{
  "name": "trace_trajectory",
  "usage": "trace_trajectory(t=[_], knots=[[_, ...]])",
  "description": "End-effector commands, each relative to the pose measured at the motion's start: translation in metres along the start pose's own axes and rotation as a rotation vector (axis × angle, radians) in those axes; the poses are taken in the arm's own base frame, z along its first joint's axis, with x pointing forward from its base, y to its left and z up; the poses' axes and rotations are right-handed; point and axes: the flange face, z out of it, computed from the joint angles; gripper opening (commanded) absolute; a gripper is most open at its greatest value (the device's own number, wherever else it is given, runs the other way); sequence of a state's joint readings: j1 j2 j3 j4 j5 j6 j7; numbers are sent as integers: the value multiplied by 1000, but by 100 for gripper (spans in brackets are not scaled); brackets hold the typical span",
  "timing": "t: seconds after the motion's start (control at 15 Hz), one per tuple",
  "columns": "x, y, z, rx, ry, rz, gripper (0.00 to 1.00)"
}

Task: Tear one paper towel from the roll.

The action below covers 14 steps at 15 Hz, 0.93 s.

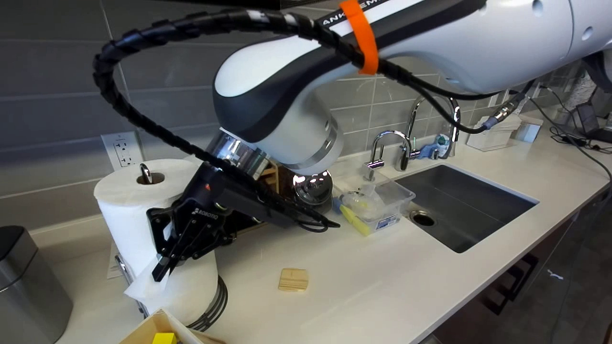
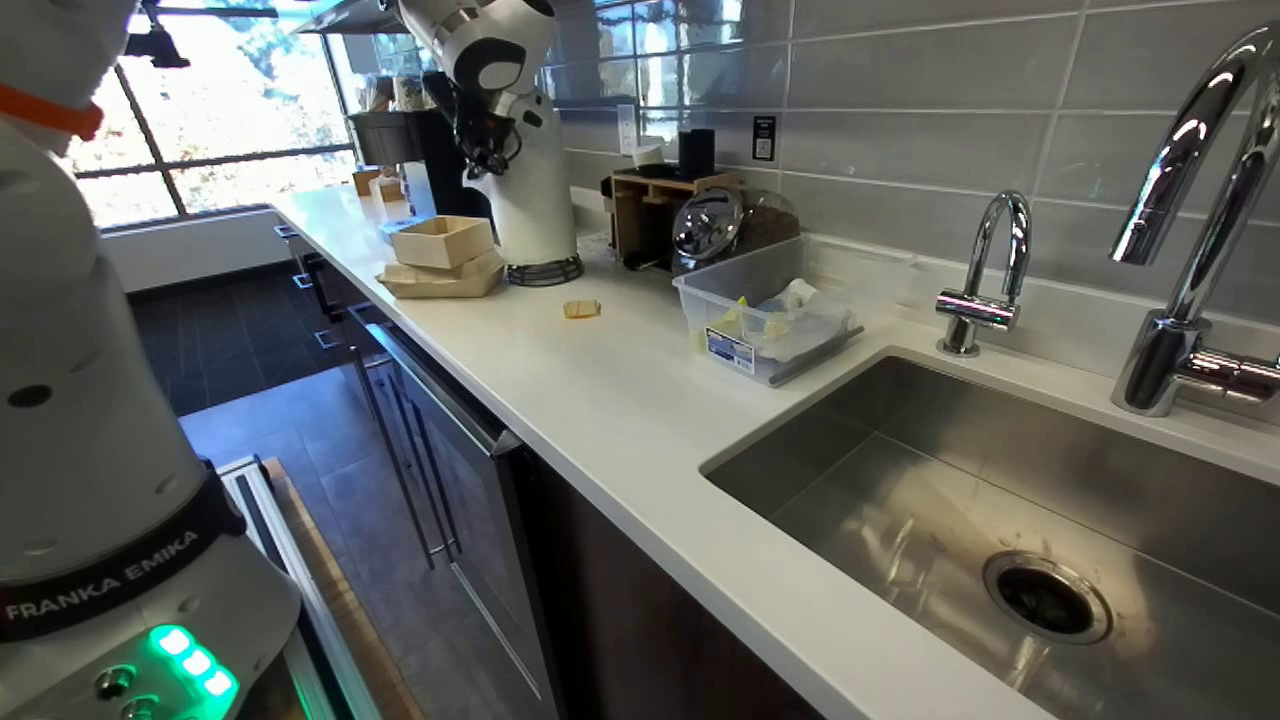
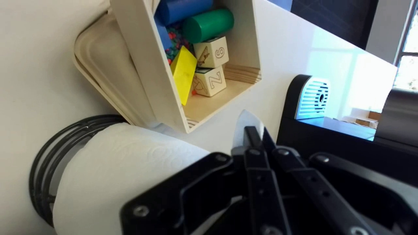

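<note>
pincer [image 3: 258, 131]: closed, pinching the paper towel [image 3: 241, 130] beside the roll [image 1: 126, 220]
marked cubes [image 3: 214, 54]: wrist view only
sink [image 2: 900, 500]: in both exterior views

I read the roll [image 1: 126, 222] as matt paper, faintly embossed in the wrist view, and the paper towel [image 1: 146, 283] as thin, matt paper too. My gripper [image 1: 165, 271] is low-sheen, plastic or metal I cannot tell, with shiny metal screws [image 3: 141, 211]. The tall tap [image 2: 1150, 365] is mirror-bright metal, the sink [image 2: 900, 500] smooth satin steel. I see clear plastic in the tub [image 2: 708, 308], glossy tiles [image 2: 920, 150] and a smooth counter [image 2: 610, 370]. The box [image 3: 152, 75] is matt, grained wood; the bin [image 1: 28, 291] looks like satin metal.
</note>
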<state>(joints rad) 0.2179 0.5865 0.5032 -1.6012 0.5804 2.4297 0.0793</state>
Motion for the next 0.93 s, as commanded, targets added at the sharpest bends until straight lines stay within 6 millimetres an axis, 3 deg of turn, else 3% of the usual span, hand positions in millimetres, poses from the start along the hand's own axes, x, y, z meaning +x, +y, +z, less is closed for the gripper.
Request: trace_trajectory(t=[0.0,0.87], knots=[[-3,13,16,24,-42,0,0],[-16,59,57,121,-67,68,0]])
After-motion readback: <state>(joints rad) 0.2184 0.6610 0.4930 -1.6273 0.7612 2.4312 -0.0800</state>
